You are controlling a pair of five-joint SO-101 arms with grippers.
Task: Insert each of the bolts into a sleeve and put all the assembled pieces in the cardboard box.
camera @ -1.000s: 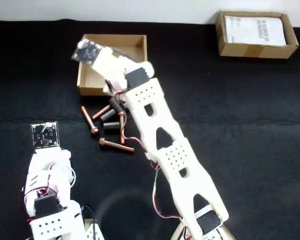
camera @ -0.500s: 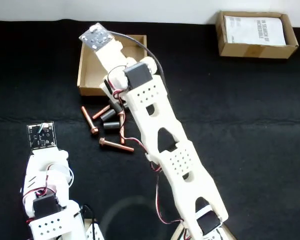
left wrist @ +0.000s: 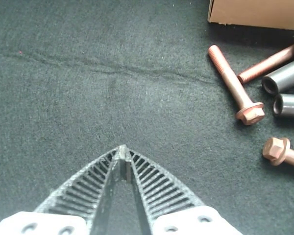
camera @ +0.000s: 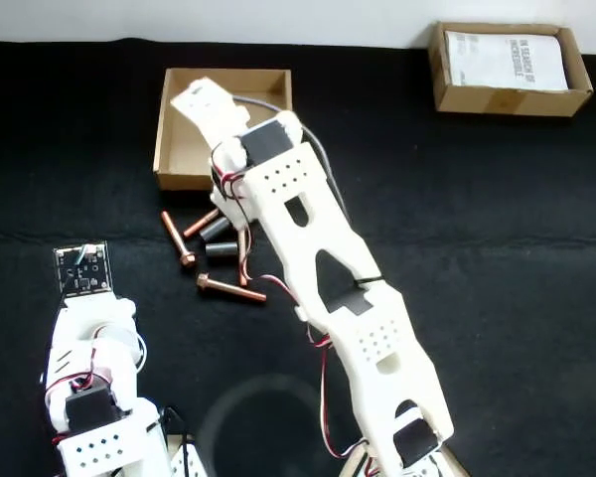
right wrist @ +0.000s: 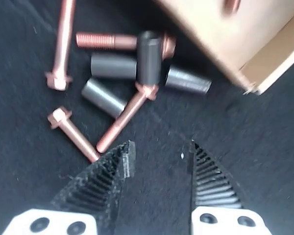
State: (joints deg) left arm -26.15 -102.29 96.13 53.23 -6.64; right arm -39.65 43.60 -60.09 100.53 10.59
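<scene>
Several copper bolts (camera: pixel 230 288) and dark grey sleeves (camera: pixel 221 249) lie loose in a pile just in front of the cardboard box (camera: pixel 179 149). My right arm (camera: pixel 308 229) stretches across the table, its wrist over the box's near edge and the pile. My right gripper (right wrist: pixel 159 156) hangs open above the mat, a little short of the bolts (right wrist: pixel 121 117) and sleeves (right wrist: pixel 112 66), with nothing between its fingers. A blurred copper piece (right wrist: pixel 230 5) lies inside the box (right wrist: pixel 245 39). My left gripper (left wrist: pixel 122 152) is shut and empty over bare mat, well left of a bolt (left wrist: pixel 235 88) and sleeve (left wrist: pixel 284 76).
A second cardboard box (camera: pixel 447 79) holding a printed sheet stands at the back right. The black mat has a crease running across it (left wrist: pixel 137 73). There is free mat to the right of the right arm and in front of the left arm (camera: pixel 89 338).
The right arm's wrist has swung back from over the cardboard box toward the pile of bolts and sleeves. The left arm has barely shifted.
</scene>
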